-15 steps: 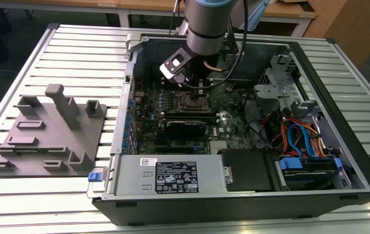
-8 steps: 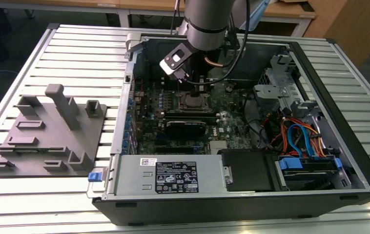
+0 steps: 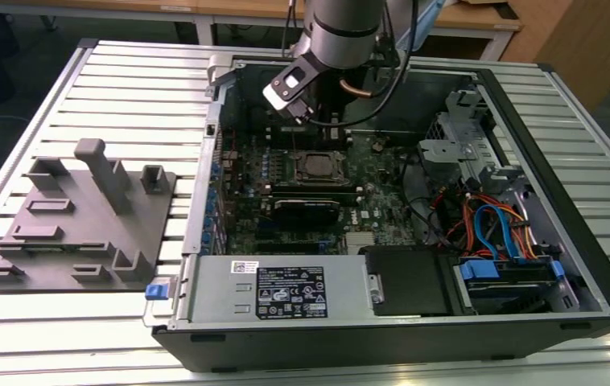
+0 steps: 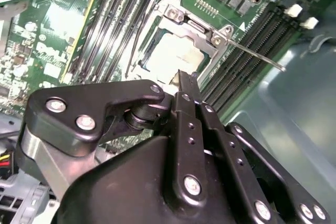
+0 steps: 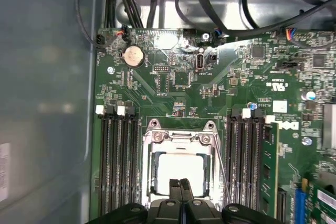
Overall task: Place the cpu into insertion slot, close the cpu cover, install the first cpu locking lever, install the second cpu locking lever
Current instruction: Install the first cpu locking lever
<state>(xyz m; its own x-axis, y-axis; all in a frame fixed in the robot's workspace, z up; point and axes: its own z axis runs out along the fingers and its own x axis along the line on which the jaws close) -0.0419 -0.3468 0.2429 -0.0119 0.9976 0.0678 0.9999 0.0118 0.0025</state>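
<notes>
— Inside the computer case [image 3: 562,201] on the desk [image 3: 122,72], what is counted as done?
— The cpu [image 5: 181,169] is seated in the insertion slot [image 5: 154,174], and the cpu cover [image 5: 181,139] is seen lying flat over it. Two steps are judged done.
— Levers?
— One locking lever [image 4: 252,53] is seen sticking out sideways and is judged unlatched. The other cannot be told. The pincer [image 5: 181,186] is pinched narrow with nothing held, its tips just over the cover's edge.

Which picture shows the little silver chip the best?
The first wrist view: it looks straight down on the cpu, its silver top framed by the cpu cover. The second wrist view shows it slanted, its edge behind the gripper. In the exterior view it is a tiny square deep in the computer case.
</notes>
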